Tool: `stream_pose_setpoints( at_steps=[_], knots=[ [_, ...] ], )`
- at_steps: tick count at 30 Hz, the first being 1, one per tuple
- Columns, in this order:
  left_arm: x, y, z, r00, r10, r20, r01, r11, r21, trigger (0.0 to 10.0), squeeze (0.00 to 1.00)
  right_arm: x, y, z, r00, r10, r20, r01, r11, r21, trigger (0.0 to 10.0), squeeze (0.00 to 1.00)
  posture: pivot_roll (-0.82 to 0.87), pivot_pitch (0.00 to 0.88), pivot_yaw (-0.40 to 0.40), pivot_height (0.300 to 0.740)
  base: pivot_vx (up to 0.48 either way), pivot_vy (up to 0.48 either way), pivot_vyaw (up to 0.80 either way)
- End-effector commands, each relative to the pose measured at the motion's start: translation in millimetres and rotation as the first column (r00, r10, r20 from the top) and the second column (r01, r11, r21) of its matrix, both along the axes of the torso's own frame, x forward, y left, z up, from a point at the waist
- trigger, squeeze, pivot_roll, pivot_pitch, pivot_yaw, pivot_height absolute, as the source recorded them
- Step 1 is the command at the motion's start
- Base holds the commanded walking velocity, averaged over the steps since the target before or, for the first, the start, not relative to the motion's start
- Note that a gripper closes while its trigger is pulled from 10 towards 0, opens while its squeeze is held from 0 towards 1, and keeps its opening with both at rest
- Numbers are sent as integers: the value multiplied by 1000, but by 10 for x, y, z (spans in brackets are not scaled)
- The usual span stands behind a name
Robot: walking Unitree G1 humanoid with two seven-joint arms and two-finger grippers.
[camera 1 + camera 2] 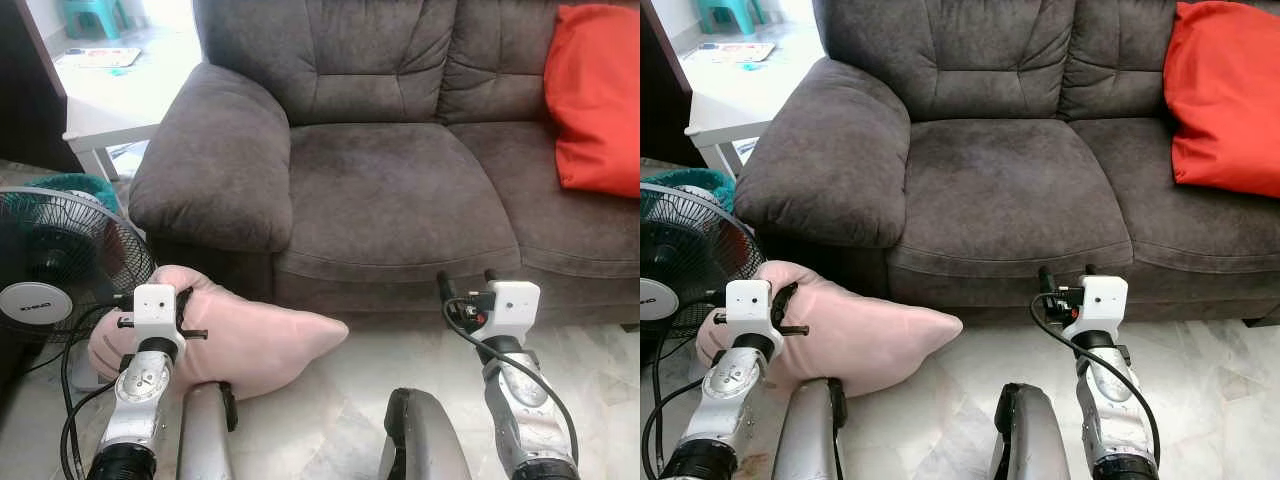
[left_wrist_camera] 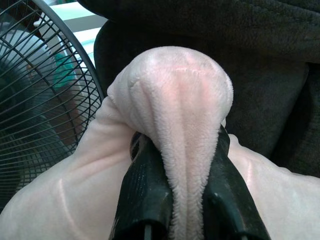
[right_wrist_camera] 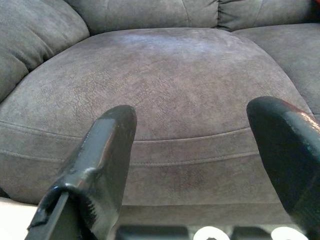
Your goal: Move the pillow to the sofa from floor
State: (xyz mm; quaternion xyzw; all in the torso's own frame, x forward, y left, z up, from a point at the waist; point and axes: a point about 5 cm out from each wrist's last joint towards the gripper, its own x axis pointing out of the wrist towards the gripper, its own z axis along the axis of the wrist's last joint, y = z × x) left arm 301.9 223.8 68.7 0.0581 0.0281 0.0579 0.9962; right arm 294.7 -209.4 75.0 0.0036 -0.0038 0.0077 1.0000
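Left gripper pinches a fold of the pillow, on the floor by the sofa. Right gripper wide, empty. Lift clear of the fan, then swing over the seat.

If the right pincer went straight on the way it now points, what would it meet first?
Most likely the front edge of the sofa's seat cushion. The open right pincer points at it with nothing between, though the depth is hard to judge.
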Motion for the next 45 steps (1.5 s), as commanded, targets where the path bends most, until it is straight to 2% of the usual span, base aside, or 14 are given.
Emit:
stream_pose_setpoints(
  at_steps=[1,24,45],
  knots=[
    [87,-53,233,994,-28,107,27,1000,11,10000,0,-20,-34,6,1000,-9,4,9,1000,2,10000,0,130,0,-43,474,0,0,0],
    [107,-56,241,995,-26,101,25,1000,10,10000,0,-32,-27,-19,1000,-15,0,15,1000,15,10000,0,133,0,-44,596,0,0,0],
    [109,-68,232,995,-22,100,22,1000,-1,10000,0,-13,-23,-7,1000,3,3,-3,1000,3,10000,0,135,0,-57,596,0,0,0]
  ],
)
